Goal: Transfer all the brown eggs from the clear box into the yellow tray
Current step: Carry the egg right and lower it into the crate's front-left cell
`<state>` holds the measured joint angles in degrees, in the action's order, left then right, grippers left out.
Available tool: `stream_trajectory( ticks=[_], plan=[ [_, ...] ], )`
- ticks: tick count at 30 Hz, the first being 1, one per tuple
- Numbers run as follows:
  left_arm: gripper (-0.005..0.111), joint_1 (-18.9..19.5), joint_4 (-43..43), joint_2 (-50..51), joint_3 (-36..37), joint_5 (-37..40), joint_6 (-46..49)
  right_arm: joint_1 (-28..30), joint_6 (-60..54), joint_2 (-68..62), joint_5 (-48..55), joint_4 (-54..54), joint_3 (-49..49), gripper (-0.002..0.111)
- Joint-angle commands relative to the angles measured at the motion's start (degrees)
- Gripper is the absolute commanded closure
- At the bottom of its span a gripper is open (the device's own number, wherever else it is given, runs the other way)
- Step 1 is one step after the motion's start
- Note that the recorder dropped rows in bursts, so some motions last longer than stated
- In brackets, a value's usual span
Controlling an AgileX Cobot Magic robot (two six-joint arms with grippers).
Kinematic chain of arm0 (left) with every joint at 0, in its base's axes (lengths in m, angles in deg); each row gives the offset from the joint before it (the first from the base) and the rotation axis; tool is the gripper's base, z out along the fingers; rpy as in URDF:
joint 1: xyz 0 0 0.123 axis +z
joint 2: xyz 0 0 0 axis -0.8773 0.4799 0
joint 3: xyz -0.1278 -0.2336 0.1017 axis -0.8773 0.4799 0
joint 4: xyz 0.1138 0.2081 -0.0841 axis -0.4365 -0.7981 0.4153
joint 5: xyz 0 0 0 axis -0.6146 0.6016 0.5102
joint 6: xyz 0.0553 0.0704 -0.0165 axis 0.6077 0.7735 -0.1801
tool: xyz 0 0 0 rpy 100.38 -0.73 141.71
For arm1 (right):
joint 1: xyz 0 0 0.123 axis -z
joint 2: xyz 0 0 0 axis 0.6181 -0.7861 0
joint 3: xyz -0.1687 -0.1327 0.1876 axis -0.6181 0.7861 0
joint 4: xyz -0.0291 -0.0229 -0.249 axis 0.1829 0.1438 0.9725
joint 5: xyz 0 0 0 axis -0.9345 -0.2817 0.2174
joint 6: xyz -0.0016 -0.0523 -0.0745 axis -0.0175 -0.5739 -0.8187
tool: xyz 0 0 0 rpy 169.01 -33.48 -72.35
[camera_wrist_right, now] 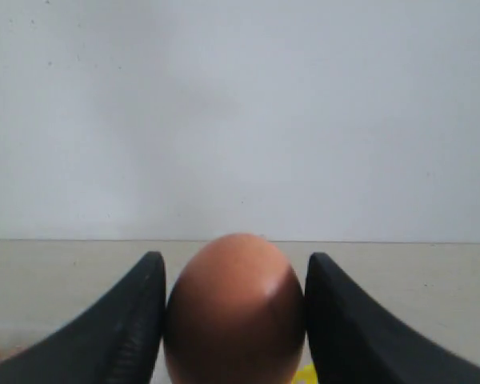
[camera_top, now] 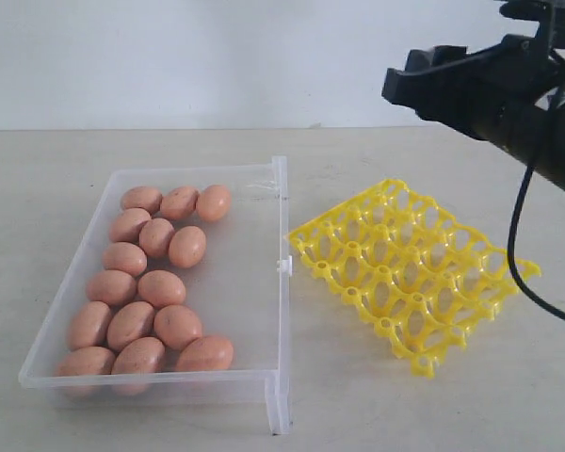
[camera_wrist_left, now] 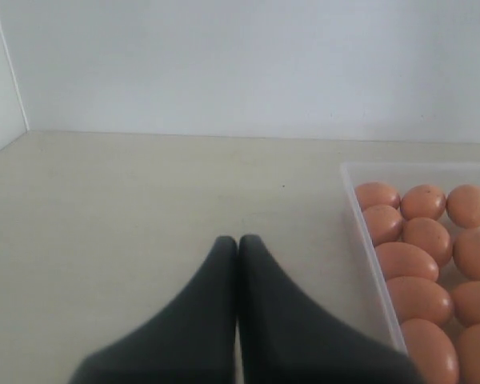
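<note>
Scene: a pale table (camera_top: 358,405) with a clear box (camera_top: 281,311) at the left of the exterior view and a yellow tray (camera_top: 350,250) to the right of centre, near the box but not touching it.
Eggs (camera_top: 160,288): about fifteen brown ones lie in the box, crowded along its left side, many touching.
Tray: every cup in view is empty.
Right gripper (camera_wrist_right: 236,260): high in the upper right corner of the exterior view, above and in front of the tray. Its two black fingers clasp one brown egg (camera_wrist_right: 232,312), one finger on each side of the shell.
Left gripper (camera_wrist_left: 238,240): pressed closed with nothing between the fingers, raised over bare table outside the box.
Progress: judged as early, the first egg in the air and none placed.
Risk, slipping: the shell is smooth and rounded and is held only at its sides, so a jolt could let it slide out and break on the table.
Risk, squeezing: a harder grip could crack it.
Risk, missing: lowered onto a post, not into a cup, the egg could tip and roll off the lattice.
</note>
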<state>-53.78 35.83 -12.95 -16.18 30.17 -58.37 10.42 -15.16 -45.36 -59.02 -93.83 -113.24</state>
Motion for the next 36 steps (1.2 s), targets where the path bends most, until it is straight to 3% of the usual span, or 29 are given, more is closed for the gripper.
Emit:
stream_trajectory(
  ticks=[1,5,9,18,36],
  plan=[
    [0.111,-0.30,0.31,-0.17,-0.24,-0.08,0.03,6.54,20.36,-4.17,3.74,38.28,-1.11,0.109],
    [0.111,-0.30,0.31,-0.17,-0.24,-0.08,0.03,12.24,58.67,-10.15,-3.55,86.19,-5.05,0.109],
    [0.111,-0.30,0.31,-0.17,-0.24,-0.08,0.03,16.48,71.72,-17.13,-19.49,103.53,-10.64,0.109],
    [0.111,-0.30,0.31,-0.17,-0.24,-0.08,0.03,19.22,75.75,-27.38,-26.45,107.90,-17.98,0.109],
    [0.111,-0.30,0.31,-0.17,-0.24,-0.08,0.03,19.22,60.04,-37.23,-24.49,100.63,-18.59,0.109]
  ],
)
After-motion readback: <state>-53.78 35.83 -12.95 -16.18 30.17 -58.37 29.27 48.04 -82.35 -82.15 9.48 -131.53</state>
